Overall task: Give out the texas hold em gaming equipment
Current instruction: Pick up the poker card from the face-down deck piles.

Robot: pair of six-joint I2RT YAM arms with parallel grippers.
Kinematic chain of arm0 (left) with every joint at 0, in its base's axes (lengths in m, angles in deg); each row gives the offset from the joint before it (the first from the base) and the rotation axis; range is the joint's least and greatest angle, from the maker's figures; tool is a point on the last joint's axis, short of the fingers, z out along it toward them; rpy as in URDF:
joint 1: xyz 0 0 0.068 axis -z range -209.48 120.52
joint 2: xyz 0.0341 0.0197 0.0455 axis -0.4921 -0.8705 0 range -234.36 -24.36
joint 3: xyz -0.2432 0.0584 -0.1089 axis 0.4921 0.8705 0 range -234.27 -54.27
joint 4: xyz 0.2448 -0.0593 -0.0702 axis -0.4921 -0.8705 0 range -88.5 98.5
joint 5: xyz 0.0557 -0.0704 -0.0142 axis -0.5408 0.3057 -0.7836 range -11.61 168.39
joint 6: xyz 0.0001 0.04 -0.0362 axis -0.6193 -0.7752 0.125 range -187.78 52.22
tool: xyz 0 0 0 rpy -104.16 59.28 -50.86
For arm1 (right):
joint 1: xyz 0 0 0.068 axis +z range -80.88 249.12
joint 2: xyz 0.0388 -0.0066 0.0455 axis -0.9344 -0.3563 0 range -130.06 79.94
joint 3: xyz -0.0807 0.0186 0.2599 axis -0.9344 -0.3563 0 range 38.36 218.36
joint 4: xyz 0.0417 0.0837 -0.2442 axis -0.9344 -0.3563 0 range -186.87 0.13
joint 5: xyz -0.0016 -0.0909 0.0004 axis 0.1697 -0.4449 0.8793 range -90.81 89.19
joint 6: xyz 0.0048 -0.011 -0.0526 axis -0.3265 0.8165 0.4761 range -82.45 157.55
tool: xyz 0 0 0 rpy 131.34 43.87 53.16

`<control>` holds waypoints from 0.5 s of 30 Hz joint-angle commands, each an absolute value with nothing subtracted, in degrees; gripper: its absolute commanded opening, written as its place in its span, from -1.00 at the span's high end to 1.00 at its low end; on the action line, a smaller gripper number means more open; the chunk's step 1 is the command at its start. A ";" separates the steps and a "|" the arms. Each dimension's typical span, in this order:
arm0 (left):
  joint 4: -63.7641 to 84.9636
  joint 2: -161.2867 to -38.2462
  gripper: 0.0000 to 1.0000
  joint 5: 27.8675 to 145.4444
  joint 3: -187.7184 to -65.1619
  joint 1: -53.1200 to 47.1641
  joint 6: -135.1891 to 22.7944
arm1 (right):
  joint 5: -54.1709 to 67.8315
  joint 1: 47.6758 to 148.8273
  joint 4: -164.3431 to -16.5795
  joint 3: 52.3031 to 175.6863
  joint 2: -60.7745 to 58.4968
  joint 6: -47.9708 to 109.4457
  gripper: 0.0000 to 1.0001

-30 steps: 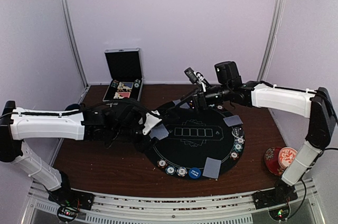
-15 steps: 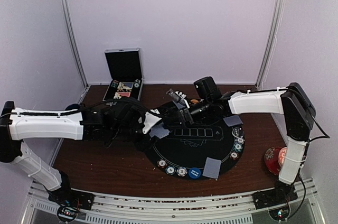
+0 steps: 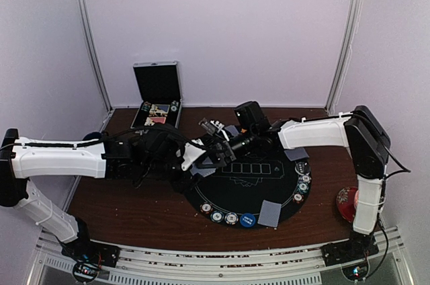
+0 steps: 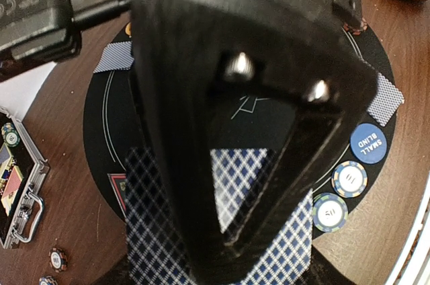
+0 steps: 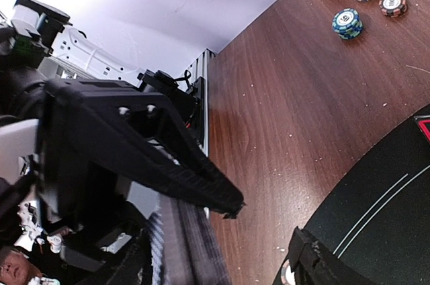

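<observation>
My left gripper (image 3: 195,161) is shut on a deck of blue-diamond-backed playing cards (image 3: 203,169) at the left edge of the round black poker mat (image 3: 259,187). In the left wrist view the deck (image 4: 236,181) fans out under the black finger (image 4: 201,130). My right gripper (image 3: 213,142) reaches in from the right with its jaws apart, right at the deck. The card edges (image 5: 181,248) show between its open fingers (image 5: 154,154); nothing is pinched. Single cards (image 3: 296,154) (image 3: 270,213) lie on the mat. Chips (image 3: 217,216) and a blue disc (image 3: 248,220) line its rim.
An open metal case (image 3: 158,97) stands at the back left. A red floral cup and saucer (image 3: 351,204) sit at the right front. Loose chips (image 5: 347,23) lie on the brown table (image 3: 127,211) left of the mat. More chips (image 3: 304,187) sit on the mat's right rim.
My right arm has swung left across the mat to the deck in my left gripper, its jaws narrowing on the way. The left arm has stayed put.
</observation>
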State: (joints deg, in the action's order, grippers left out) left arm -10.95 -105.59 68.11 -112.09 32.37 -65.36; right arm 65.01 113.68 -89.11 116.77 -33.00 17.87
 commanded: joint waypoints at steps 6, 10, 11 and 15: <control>-8.22 -104.51 -0.29 68.67 -112.28 32.49 -66.04 | 61.50 113.44 -93.34 119.93 -34.88 19.52 -0.02; -8.29 -104.52 -0.29 68.73 -112.29 32.49 -66.03 | 60.87 111.47 -94.35 119.71 -34.00 19.79 0.09; -8.26 -104.58 -0.29 68.73 -112.27 32.49 -66.10 | 60.85 111.10 -94.61 119.67 -33.86 19.90 0.12; -8.25 -104.81 -0.29 68.67 -112.24 32.49 -66.10 | 60.88 110.10 -97.06 119.85 -33.37 21.58 0.18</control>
State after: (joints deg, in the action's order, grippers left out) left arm -11.93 -105.68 68.07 -111.85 32.32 -65.38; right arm 64.42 112.22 -92.91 119.07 -34.16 19.01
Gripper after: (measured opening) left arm 0.647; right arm 0.418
